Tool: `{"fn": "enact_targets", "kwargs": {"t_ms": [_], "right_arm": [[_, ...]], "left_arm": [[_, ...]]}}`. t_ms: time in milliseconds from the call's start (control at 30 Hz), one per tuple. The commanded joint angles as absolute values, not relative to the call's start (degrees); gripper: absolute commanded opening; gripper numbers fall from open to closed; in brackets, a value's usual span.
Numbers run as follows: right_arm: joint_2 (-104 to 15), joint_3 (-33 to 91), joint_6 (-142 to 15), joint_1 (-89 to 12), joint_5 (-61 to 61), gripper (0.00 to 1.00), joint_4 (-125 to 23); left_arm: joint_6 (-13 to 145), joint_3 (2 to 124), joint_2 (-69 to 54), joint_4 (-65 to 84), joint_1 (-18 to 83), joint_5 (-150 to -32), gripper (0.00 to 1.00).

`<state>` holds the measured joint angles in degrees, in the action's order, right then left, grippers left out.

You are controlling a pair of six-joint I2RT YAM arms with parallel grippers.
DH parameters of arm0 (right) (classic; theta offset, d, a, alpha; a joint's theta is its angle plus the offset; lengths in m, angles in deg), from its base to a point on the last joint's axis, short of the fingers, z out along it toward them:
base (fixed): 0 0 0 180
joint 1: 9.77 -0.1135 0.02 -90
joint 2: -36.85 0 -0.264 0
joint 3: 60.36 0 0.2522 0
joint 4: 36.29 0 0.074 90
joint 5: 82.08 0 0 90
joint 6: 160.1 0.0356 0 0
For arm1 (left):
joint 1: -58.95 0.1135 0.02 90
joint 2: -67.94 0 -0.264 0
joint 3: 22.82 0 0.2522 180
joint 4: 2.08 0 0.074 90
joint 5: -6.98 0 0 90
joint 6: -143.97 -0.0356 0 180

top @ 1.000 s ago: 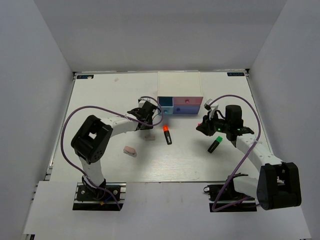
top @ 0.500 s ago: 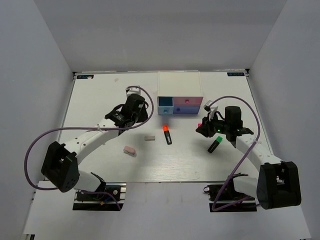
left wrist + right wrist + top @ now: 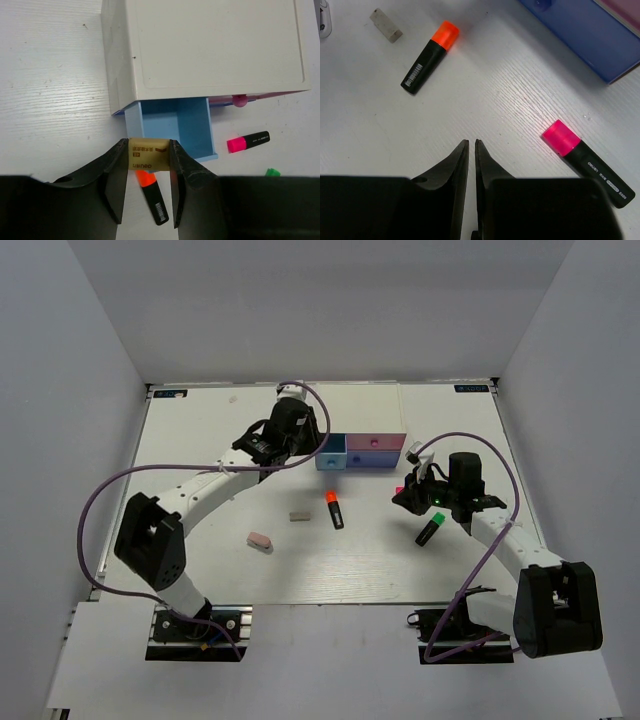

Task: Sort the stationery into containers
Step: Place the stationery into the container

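My left gripper [image 3: 148,145] is shut on a tan rectangular eraser [image 3: 148,155], held above the table just in front of the pulled-out blue drawer [image 3: 172,120] of the white box [image 3: 215,45]. In the top view that gripper [image 3: 308,443] hovers at the box's [image 3: 360,405] left front. An orange-capped highlighter [image 3: 335,508] lies in mid-table, with a grey eraser [image 3: 299,514] and a pink oval eraser [image 3: 259,539] to its left. My right gripper [image 3: 471,142] is shut and holds nothing, low over the table. The pink-capped highlighter [image 3: 585,160] lies just right of it. A green-capped highlighter [image 3: 430,529] lies nearby.
The pink drawer's knob [image 3: 240,101] sticks out beside the open blue drawer. The wide blue-purple drawer front [image 3: 580,25] is pushed in. Cables loop over both arms. White walls enclose the table on three sides.
My left arm has swung from the middle of the table up to the box's blue drawer with the tan eraser in its jaws. The right arm has hardly moved.
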<state>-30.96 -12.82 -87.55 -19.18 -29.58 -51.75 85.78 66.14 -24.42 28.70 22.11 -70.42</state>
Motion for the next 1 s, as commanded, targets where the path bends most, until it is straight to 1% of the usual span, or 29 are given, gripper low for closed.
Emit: {"fn": "enact_targets", "kwargs": {"t_ms": [0, 267, 333, 367, 433, 467, 567, 600, 700, 767, 800, 833, 900, 933, 967], "right_arm": [[-29.3, -13.1, -88.6, -19.4, -30.2, 0.16, -51.7], [-29.8, -12.8, -88.6, -19.4, -30.3, 0.16, -51.5], [-29.7, -12.8, -88.7, -19.5, -30.5, 0.17, -51.5], [-29.9, -12.8, -88.7, -19.4, -30.6, 0.17, -51.4], [-29.9, -12.8, -88.7, -19.5, -30.7, 0.21, -51.4], [-29.9, -12.8, -88.8, -19.5, -30.7, 0.24, -51.4], [-29.9, -12.8, -88.8, -19.4, -30.7, 0.30, -51.5], [-29.8, -12.8, -89.1, -19.5, -30.8, 0.33, -51.5], [-29.9, -12.6, -89.5, -19.8, -31.1, 0.35, -51.9], [-29.9, -12.4, -90.2, -19.5, -31.8, 0.39, -52.2], [-30.0, -12.3, -90.2, -19.6, -32.3, 0.39, -52.2], [-29.9, -12.0, -90.8, -19.7, -32.8, 0.43, -52.5], [-30.0, -11.7, -92.8, -19.8, -35.0, 0.44, -53.0], [-30.0, -11.6, -93.9, -19.8, -36.1, 0.49, -53.7], [-30.0, -11.3, -95.2, -19.7, -37.3, 0.50, -54.3]], "left_arm": [[84.9, 69.8, -25.3, 27.6, 21.5, -72.3, 0.19], [84.4, 72.9, -27.8, 26.5, 20.9, -72.3, 0.21], [83.9, 72.9, -28.3, 26.5, 20.9, -72.3, 0.21], [83.8, 73.6, -28.3, 26.5, 20.9, -72.3, 0.24], [83.8, 73.7, -29.0, 26.5, 20.4, -72.3, 0.28], [83.8, 73.7, -29.5, 26.5, 20.4, -72.3, 0.34], [83.8, 74.2, -30.1, 27.1, 20.4, -72.3, 0.44], [83.8, 74.2, -30.1, 27.1, 20.4, -72.3, 0.50], [83.8, 74.2, -30.7, 27.1, 20.4, -72.3, 0.57], [83.8, 74.7, -30.7, 27.1, 19.8, -72.3, 0.60], [83.8, 74.7, -30.7, 27.1, 19.8, -72.3, 0.60], [83.8, 75.2, -30.7, 27.1, 19.8, -72.3, 0.63], [83.8, 75.2, -30.7, 27.1, 19.8, -72.3, 0.67], [83.8, 75.8, -30.7, 27.1, 19.8, -72.3, 0.67], [83.8, 75.8, -29.9, 27.1, 19.8, -72.3, 0.67]]}}
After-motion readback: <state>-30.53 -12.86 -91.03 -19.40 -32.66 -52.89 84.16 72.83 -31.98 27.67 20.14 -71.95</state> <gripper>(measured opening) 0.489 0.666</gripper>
